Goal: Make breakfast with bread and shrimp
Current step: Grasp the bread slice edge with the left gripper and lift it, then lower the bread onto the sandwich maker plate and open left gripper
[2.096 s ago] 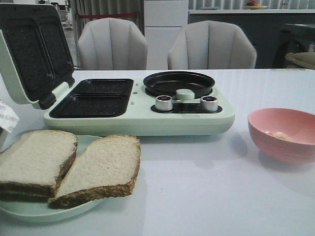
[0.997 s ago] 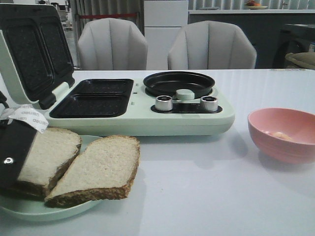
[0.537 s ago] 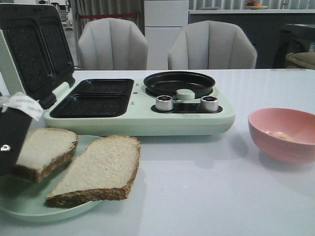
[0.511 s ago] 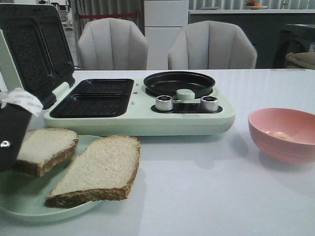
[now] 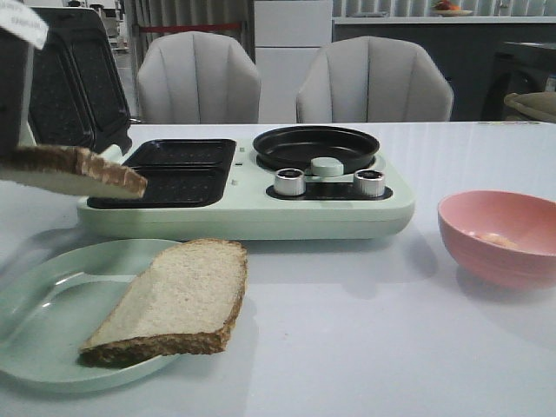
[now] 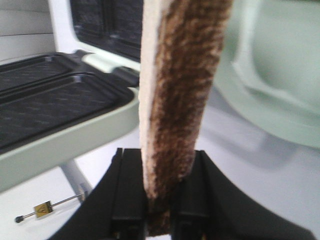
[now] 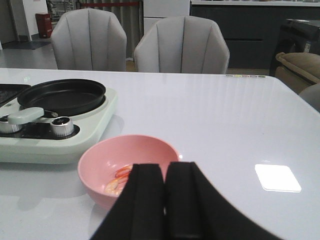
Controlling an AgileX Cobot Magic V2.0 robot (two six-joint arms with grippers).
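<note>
A moment ago both slices of bread sat on the green plate (image 5: 52,287), and my left gripper (image 6: 159,210) was down beside one of them. Now I have lifted that bread slice (image 5: 82,169) up off the plate. My left gripper is pinching it by its brown crust edge, and the slice hangs in the air near the open sandwich maker (image 5: 243,204), close to its black trays (image 5: 165,174). The other bread slice (image 5: 178,295) has not moved and lies on the plate by itself, with bare plate showing where the first one was. I think this means the first real step is going well: the bread is out and ready to go into a tray. Next I need to carry it over a tray and set it down flat. My right gripper (image 7: 165,200) is pressed together with nothing in it. It waits near the pink bowl (image 7: 95,172) on the surface. The shrimp (image 7: 120,177) are in that bowl, small orange and white bits, and nobody has touched them yet.
</note>
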